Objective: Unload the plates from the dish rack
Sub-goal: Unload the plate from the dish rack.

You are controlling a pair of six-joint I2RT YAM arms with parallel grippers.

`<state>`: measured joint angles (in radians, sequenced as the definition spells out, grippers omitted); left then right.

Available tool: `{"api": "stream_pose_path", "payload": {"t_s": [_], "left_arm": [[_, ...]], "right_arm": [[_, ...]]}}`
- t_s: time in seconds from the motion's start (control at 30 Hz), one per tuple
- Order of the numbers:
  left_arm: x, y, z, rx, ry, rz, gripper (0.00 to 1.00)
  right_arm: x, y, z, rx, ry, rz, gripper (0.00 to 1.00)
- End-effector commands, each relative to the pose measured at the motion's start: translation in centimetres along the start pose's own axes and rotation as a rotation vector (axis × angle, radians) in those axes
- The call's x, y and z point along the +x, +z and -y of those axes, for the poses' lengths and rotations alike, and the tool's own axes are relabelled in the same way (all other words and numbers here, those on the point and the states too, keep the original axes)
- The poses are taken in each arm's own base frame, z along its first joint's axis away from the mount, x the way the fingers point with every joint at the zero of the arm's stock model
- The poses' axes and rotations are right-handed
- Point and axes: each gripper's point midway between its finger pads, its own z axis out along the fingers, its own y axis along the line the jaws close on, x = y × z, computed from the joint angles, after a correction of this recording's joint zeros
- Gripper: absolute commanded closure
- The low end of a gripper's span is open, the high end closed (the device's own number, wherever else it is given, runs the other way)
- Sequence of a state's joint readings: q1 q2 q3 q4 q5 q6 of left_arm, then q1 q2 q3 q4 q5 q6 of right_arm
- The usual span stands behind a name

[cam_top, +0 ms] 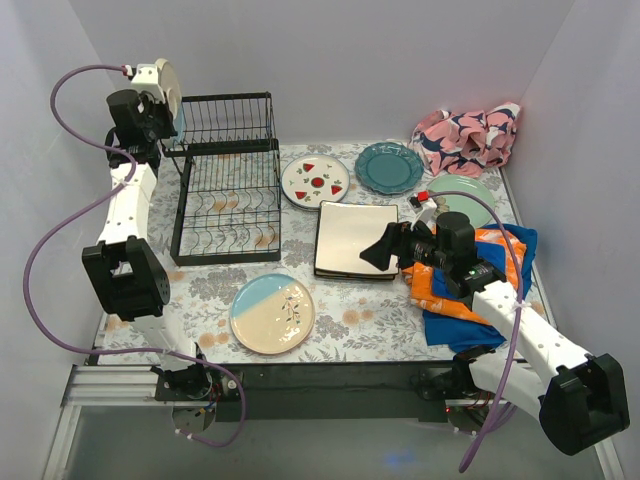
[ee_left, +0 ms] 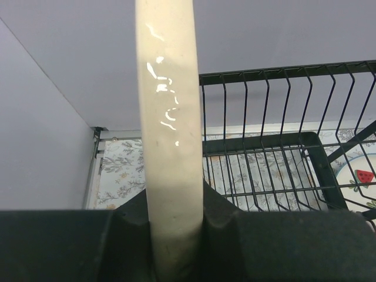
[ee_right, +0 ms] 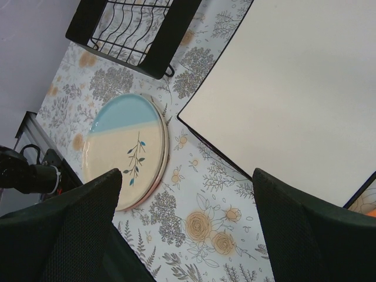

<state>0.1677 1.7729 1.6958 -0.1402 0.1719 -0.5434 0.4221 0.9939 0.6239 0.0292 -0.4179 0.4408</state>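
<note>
High at the far left, my left gripper is shut on the rim of a round cream plate, which stands on edge beside the top of the black wire dish rack. In the left wrist view the plate rises between the fingers, with the rack behind it. My right gripper is open and holds nothing, well above the right edge of the stacked square cream plates. Its wrist view shows the square plate and the blue-and-cream plate on the table.
On the floral tablecloth lie the blue-and-cream plate, a watermelon-patterned plate, a teal plate and a pale green plate. A pink cloth is bunched at the back right. An orange and blue cloth lies under the right arm.
</note>
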Motion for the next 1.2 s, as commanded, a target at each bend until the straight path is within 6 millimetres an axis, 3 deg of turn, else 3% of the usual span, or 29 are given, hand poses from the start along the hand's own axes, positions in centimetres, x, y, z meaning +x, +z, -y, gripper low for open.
{"api": "stream_pose_path", "payload": {"t_s": [0.0,0.37,0.87,1.03,1.17], "left_arm": [[-15.2,-5.8,1.6,0.046,0.129,0.393,1.0],[-16.7,-7.6,2.3,0.055,0.157,0.439,1.0],[-19.2,-11.0,5.4,0.171,0.134,0.512,1.0],[-20.1,-13.5,8.1,0.197,0.21,0.571,1.0],[-20.4,-15.9,12.1,0.177,0.287,0.637,1.0]], "right_arm": [[-1.2,0.0,-0.3,-0.007,-0.034,0.049,0.04],[-1.3,-0.1,-0.3,-0.004,-0.041,0.052,0.04],[-1.4,0.2,-0.2,0.001,-0.039,0.041,0.04],[-1.5,0.0,-0.3,-0.001,-0.035,0.049,0.04],[-1.6,0.0,-0.9,-0.021,0.0,0.049,0.04]]}}
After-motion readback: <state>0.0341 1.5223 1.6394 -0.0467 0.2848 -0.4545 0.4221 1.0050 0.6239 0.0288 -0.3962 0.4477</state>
